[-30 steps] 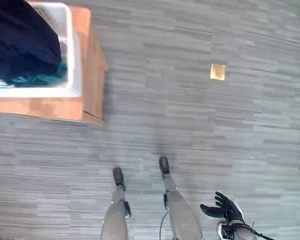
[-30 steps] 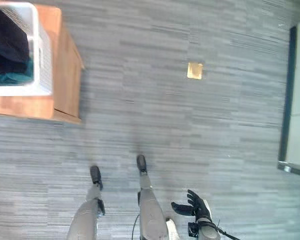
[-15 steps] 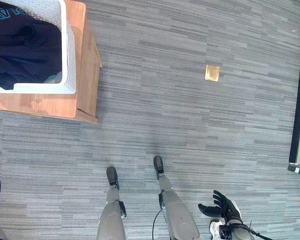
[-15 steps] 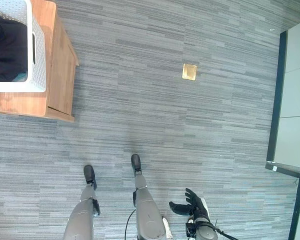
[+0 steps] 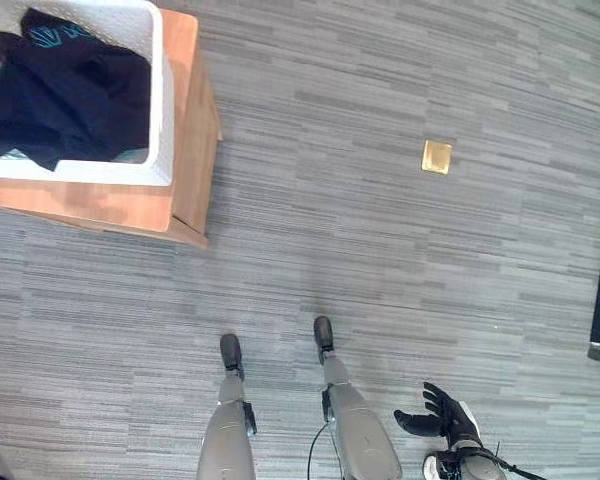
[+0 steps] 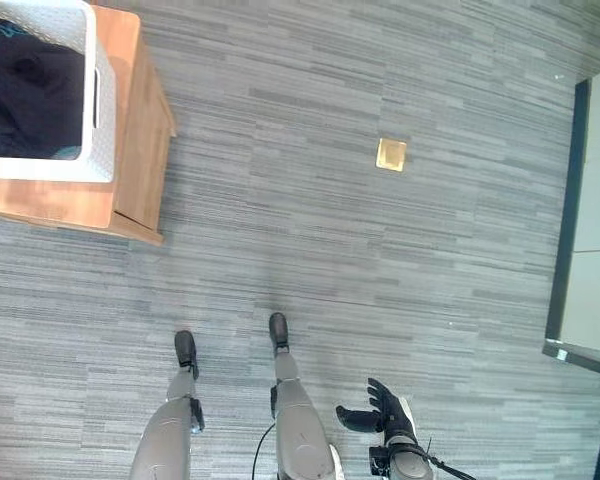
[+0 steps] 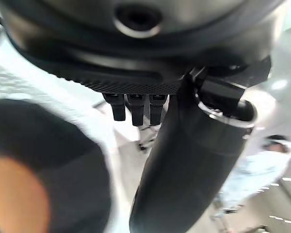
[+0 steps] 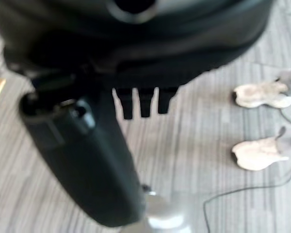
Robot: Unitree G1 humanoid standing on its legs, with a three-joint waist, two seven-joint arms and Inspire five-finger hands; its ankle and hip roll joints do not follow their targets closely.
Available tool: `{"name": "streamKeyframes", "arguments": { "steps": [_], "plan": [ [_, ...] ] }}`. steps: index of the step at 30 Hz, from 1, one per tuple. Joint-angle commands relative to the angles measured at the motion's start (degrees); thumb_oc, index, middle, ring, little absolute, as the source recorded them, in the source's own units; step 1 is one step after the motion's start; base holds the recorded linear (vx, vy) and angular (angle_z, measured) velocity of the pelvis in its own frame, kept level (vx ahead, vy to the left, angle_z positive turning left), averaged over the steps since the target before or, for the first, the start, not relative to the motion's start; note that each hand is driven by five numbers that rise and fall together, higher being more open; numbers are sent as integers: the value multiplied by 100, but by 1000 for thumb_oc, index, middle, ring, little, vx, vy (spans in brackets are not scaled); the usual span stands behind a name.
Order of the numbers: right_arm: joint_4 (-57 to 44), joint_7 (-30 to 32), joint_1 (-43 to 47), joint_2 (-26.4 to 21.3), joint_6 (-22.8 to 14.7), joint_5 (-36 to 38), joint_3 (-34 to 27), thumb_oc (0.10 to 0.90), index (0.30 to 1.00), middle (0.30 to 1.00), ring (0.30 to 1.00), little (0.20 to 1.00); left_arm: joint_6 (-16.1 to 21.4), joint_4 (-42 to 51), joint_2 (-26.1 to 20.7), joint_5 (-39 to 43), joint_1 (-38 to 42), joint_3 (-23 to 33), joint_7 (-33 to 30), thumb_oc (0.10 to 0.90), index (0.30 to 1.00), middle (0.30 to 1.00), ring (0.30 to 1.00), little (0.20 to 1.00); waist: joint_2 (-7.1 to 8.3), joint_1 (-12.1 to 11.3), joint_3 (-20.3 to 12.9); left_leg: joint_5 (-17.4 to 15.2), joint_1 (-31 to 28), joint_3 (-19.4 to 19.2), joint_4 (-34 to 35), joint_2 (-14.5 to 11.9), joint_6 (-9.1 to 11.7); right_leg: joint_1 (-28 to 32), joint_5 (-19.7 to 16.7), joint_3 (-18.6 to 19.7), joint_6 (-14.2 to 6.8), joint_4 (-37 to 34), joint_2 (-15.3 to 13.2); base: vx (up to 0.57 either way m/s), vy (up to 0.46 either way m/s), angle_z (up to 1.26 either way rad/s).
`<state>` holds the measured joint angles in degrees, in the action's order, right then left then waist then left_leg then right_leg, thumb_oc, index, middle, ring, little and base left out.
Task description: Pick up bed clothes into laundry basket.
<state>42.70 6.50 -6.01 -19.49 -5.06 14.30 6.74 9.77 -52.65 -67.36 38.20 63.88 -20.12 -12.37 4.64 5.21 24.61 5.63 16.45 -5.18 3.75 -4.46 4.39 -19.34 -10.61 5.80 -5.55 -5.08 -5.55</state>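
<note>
Already, dark clothes (image 5: 65, 95) are seen heaped in white basket (image 5: 161, 110) on wooden stand (image 5: 185, 150)
R hand (image 5: 442, 420) is held spread, empty; soft, light cloth is judged best pinched at a fold

Dark clothes (image 6: 25, 95) in a white laundry basket (image 6: 98, 105) atop a wooden cabinet (image 6: 130, 150); open-fingered right hand (image 6: 388, 415) low over grey floor (image 6: 380, 270).

The laundry basket (image 5: 158, 120) is cropped by the frame's top and left edges, so we only get one corner of it — same for the dark clothes (image 5: 70, 95) piled inside. The wooden stand (image 5: 185, 150) under it runs off the left edge too. In the left wrist view, a blurry dark-and-orange blob (image 7: 34, 184) — we can't tell what it is.
</note>
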Motion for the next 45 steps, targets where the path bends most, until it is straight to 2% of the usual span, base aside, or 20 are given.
{"name": "streamKeyframes", "arguments": {
  "steps": [1, 9, 13, 14, 16, 17, 20, 23, 27, 29, 30, 31, 33, 34, 35, 36, 38, 39, 42, 45],
  "plan": [
    [465, 82, -495, -513, 44, -83, -353, 800, 900, 900, 900, 900, 706, 169, -828, 26, 762, 24, -499, 800, 900, 900, 900, 900, -731, 35, -405, -227, 24, 586, 125, 444, -112, 664, 764, -60, -557, 17, -43, 0, 0, 0],
    [770, 58, -289, -589, 120, -140, -376, 800, 900, 900, 900, 900, 932, 981, -859, 165, 378, 285, -518, 800, 900, 900, 900, 900, -829, -121, -655, -262, -273, 691, 125, 498, -131, 959, 916, -165, -533, 97, -100, 2, -31, 8],
    [35, 91, -304, -553, 68, -59, -604, 800, 900, 900, 900, 900, 1205, 2123, -377, 406, -1459, 1840, -573, 800, 900, 900, 900, 900, -858, -226, -773, -396, -699, 865, 82, 467, -205, 996, 1336, -71, -555, 1172, -56, 27, -63, 4],
    [-543, 89, -339, -523, 1, -52, -660, 800, 900, 900, 900, 900, 1324, 2446, -63, 456, -2070, 2346, -606, 800, 900, 900, 900, 900, -855, -187, -751, -468, -826, 977, -29, 449, -204, 967, 1420, 94, -563, 1595, -18, 31, -225, 32],
    [-1700, 102, -403, -430, -241, -137, -741, 800, 900, 900, 900, 900, 1457, 3138, 902, 469, -3085, 2831, -542, 800, 900, 900, 900, 900, -860, -36, -760, -686, -852, 1568, -558, 482, -187, 1040, 1658, 1209, -447, 2253, 224, 0, -264, 50],
    [-1720, 103, -417, -444, -230, -142, -739, 800, 900, 900, 900, 900, 1452, 3165, 919, 459, -3130, 2868, -548, 800, 900, 900, 900, 900, -882, -28, -768, -665, -832, 1570, -561, 470, -180, 1027, 1623, 1211, -449, 2238, 236, -2, -155, 82],
    [-2754, 92, -463, -232, -411, -291, -855, 800, 900, 900, 900, 900, 1572, 3993, 2509, 493, -4602, 3431, -292, 800, 900, 900, 900, 900, -885, -289, -1021, -635, -906, 2221, -568, 493, -54, 1326, 1814, 1550, -280, 1910, 24, 35, -289, 151],
    [-3538, -109, -466, -189, -518, -335, -669, 800, 900, 900, 900, 900, 1549, 4190, 3852, 626, -5237, 3375, -248, 800, 900, 900, 900, 900, -782, -246, -1222, -555, -847, 2905, -649, 585, 34, 1491, 2069, 2285, -221, 1725, 371, -36, -303, 112],
    [-4095, -290, -13, -667, -562, -571, -375, 800, 900, 900, 900, 900, 1460, 4139, 4693, 901, -6056, 3667, 77, 800, 900, 900, 900, 900, -726, -493, -1394, 44, -675, 3343, -293, 370, 318, 1812, 2228, 1705, 41, 1388, 488, -225, -401, 152],
    [-4276, -485, 281, -905, -573, -454, -223, 800, 900, 900, 900, 900, 1364, 4114, 5051, 1115, -6434, 3589, 371, 800, 900, 900, 900, 900, -664, -625, -1384, 230, -398, 3201, -39, 275, 350, 1976, 2326, 1416, 219, 1271, 676, -298, -400, 144],
    [-4289, -501, 283, -940, -580, -340, -272, 800, 900, 900, 900, 900, 1242, 4202, 5052, 785, -6713, 3512, 431, 800, 900, 900, 900, 900, -613, -657, -1322, 104, -326, 2938, -129, 321, 247, 1972, 2300, 1308, 270, 1293, 694, -558, -337, 245],
    [-4258, -611, 407, -964, -562, -21, -227, 800, 900, 900, 900, 900, 1059, 4256, 5072, 571, -7043, 3350, 618, 800, 900, 900, 900, 900, -380, -668, -1267, -379, -425, 2077, -1139, 267, 31, 1801, 2085, 833, 261, 1241, 501, -484, -217, 233],
    [-4255, -609, 428, -890, -558, 153, -206, 800, 900, 900, 900, 900, 978, 4274, 5153, 760, -7102, 3304, 800, 800, 900, 900, 900, 900, -248, -684, -1278, -659, -499, 1681, -1684, 254, -41, 1784, 1947, 444, 248, 1084, 336, -439, -254, 193],
    [-4329, -617, 338, -771, -580, 210, -215, 800, 900, 900, 900, 900, 828, 4302, 5249, 797, -7207, 3135, 899, 800, 900, 900, 900, 900, -126, -732, -1330, -737, -699, 1100, -2021, 65, -62, 1825, 1848, -215, 253, 852, 165, -364, -257, 233],
    [-4327, -618, 339, -770, -582, 209, -215, 800, 900, 900, 900, 900, 826, 4306, 5249, 795, -7208, 3135, 896, 800, 900, 900, 900, 900, -126, -717, -1340, -718, -678, 1116, -2019, 69, -60, 1815, 1832, -230, 253, 841, 163, -336, -220, 284],
    [-4365, -577, 299, -723, -641, 225, -218, 800, 900, 900, 900, 900, 740, 4356, 5257, 706, -7271, 3008, 952, 800, 900, 900, 900, 900, -100, -683, -1393, -704, -830, 631, -2223, -179, -68, 1784, 1774, -729, 259, 764, 61, -220, -120, 272],
    [-4215, -651, 200, -535, -673, 492, -96, 800, 900, 900, 900, 900, 505, 4197, 5291, 609, -7283, 2649, 1206, 800, 900, 900, 900, 900, -164, -614, -1561, -886, -1478, -396, -1996, -580, 22, 1728, 1768, -1930, 263, 543, 0, -334, -131, 238],
    [-4213, -652, 202, -536, -676, 494, -96, 800, 900, 900, 900, 900, 507, 4194, 5291, 610, -7281, 2649, 1208, 800, 900, 900, 900, 900, -158, -596, -1569, -862, -1467, -381, -1976, -567, 19, 1722, 1758, -1948, 262, 536, -11, -270, -55, 295],
    [-4098, -702, -223, -172, -659, 1184, -59, 800, 900, 900, 900, 900, 292, 4116, 5475, 579, -7224, 2100, 1263, 800, 900, 900, 900, 900, -372, -580, -1601, -1203, -1796, -913, -1289, -545, 106, 1784, 1946, -3092, 158, 1090, -402, -72, 71, 251],
    [-4181, -924, -426, 31, -572, 1410, 125, 800, 900, 900, 900, 900, 237, 4195, 5446, 480, -7176, 1675, 1213, 800, 900, 900, 900, 900, -621, -690, -1270, -1453, -1735, 111, -1086, 79, -224, 1265, 1676, -2930, -29, 3175, -1340, -82, 277, 213]
  ]
}}
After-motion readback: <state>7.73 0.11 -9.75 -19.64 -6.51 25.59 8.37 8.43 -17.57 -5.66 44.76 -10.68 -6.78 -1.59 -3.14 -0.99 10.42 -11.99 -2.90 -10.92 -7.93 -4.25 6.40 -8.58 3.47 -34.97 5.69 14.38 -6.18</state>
